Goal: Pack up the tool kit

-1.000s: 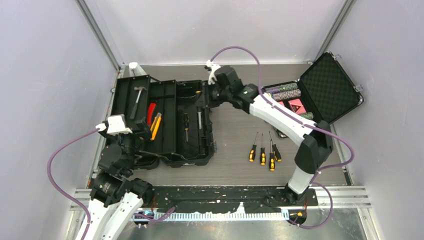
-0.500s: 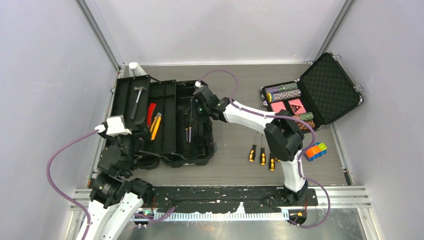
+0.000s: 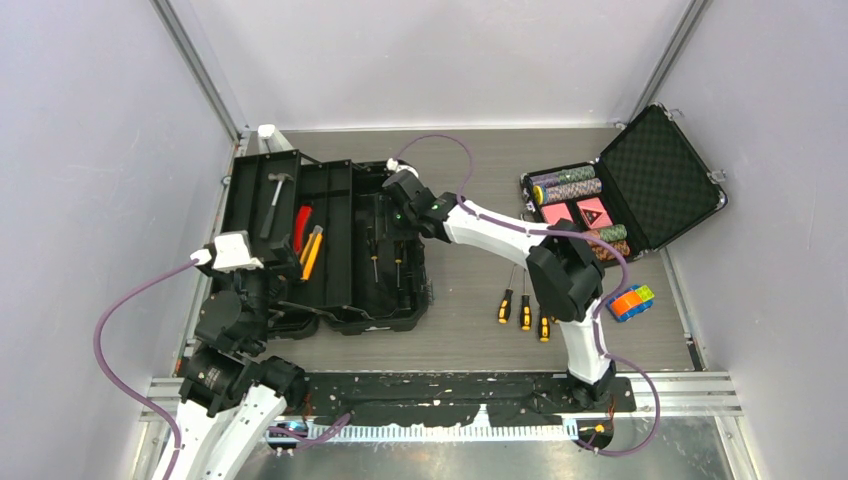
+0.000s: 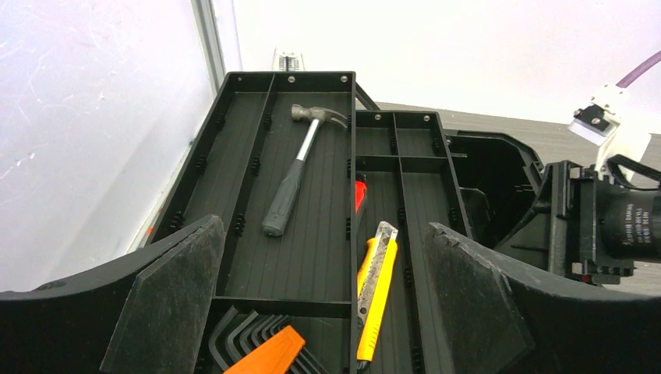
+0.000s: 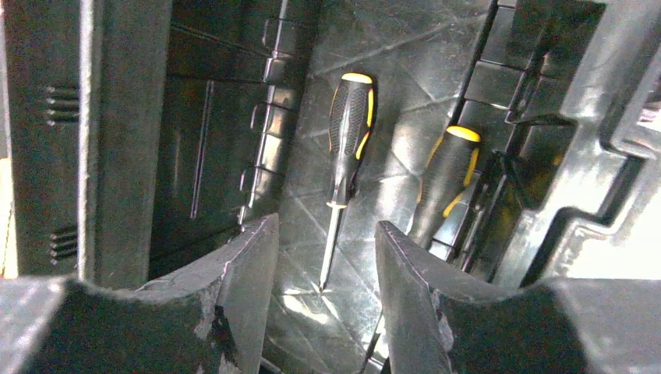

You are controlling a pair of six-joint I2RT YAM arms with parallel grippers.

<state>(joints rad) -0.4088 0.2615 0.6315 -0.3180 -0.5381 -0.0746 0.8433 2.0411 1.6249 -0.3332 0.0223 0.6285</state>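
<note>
The black toolbox [image 3: 338,225] lies open at the left of the table. Its tray holds a hammer [image 3: 275,200] [image 4: 300,167], red pliers [image 3: 302,228] and a yellow knife [image 4: 376,288]. My right gripper [image 3: 405,205] [image 5: 326,226] hangs open over the deep half of the box, gripping nothing. Below it lie two yellow-black screwdrivers [image 5: 348,117] [image 5: 448,175], also seen from above [image 3: 374,258]. More screwdrivers [image 3: 525,308] lie on the table, partly behind the right arm. My left gripper [image 3: 275,268] [image 4: 323,230] stands wide open at the tray's near end, empty.
A smaller foam-lined case [image 3: 620,195] with poker chips stands open at the back right. A multicoloured cube [image 3: 630,300] sits beside the right arm. A set of hex keys in an orange holder [image 4: 261,343] lies in the tray under my left gripper.
My right arm swung down from the back of the toolbox into its deep half. Its jaws have opened, and a second screwdriver now lies in the box. The left arm has not moved.
</note>
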